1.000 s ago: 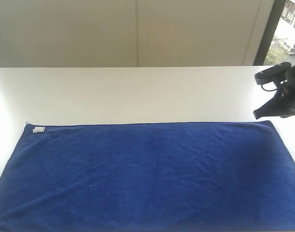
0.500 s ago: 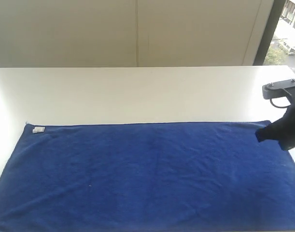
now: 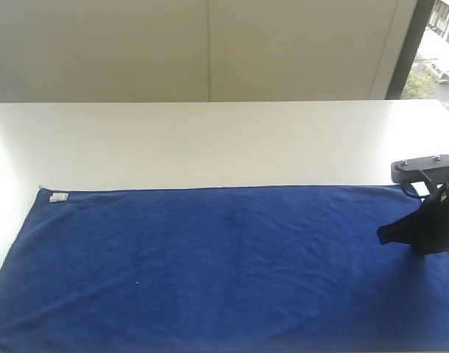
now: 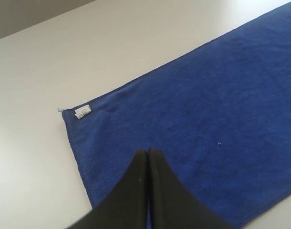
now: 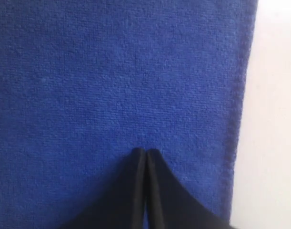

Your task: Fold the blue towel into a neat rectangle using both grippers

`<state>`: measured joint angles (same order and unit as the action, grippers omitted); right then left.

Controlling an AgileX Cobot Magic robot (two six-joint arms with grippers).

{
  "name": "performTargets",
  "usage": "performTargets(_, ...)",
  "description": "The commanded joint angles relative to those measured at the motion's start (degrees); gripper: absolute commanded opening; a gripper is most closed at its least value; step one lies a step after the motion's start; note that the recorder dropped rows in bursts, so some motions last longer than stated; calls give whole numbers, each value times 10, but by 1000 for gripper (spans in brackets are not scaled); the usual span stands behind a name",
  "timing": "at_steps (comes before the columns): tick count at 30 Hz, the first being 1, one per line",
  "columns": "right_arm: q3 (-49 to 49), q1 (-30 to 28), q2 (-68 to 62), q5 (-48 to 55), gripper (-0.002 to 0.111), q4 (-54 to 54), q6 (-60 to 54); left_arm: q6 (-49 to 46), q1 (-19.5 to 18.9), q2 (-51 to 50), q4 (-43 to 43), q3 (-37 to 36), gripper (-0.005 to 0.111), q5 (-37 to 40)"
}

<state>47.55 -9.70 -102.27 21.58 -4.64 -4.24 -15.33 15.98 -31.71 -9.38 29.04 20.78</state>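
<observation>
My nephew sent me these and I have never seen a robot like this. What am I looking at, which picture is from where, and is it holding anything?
This is a robot with two arms, each ending in a gripper: two black jaws that pinch. The wide picture comes from a camera off the arms, looking across a white table. On it a blue towel lies spread flat, a small white tag at its far left corner. The other two pictures come from cameras on the wrists, each looking past its own jaws. The left gripper hangs over the towel's tag end, outside the wide picture. The right gripper is low over the towel's right end, near its edge; whether it touches I cannot tell. Both are shut and neither holds anything.
</observation>
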Motion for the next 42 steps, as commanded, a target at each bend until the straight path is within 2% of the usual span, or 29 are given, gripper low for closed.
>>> performTargets(1,-2,-1,-15,-8,0,-2,2,1,1,3,-5,-4,0,7)
performTargets(6,-2,-1,-19,-8,0,-42,19,1,1,3,-5,-4,0,5)
performTargets(9,3,-1,-20,7,0,-120,96,1,1,3,-5,-4,0,5)
performTargets(12,22,-1,-20,40,0,-155,105,1,1,3,-5,-4,0,5)
performTargets(19,30,-14,-21,34,0,-166,135,1,1,3,-5,-4,0,4)
performTargets(25,58,-18,41,41,0,-112,104,3,1,3,-8,-4,0,4)
performTargets(28,83,-41,24,84,10,-104,83,5,1,3,-19,-4,0,4)
performTargets(32,93,-66,-7,87,33,-57,23,5,1,3,-22,-4,0,4)
performTargets(42,97,-80,-53,83,34,-53,19,5,1,3,-22,-4,0,3)
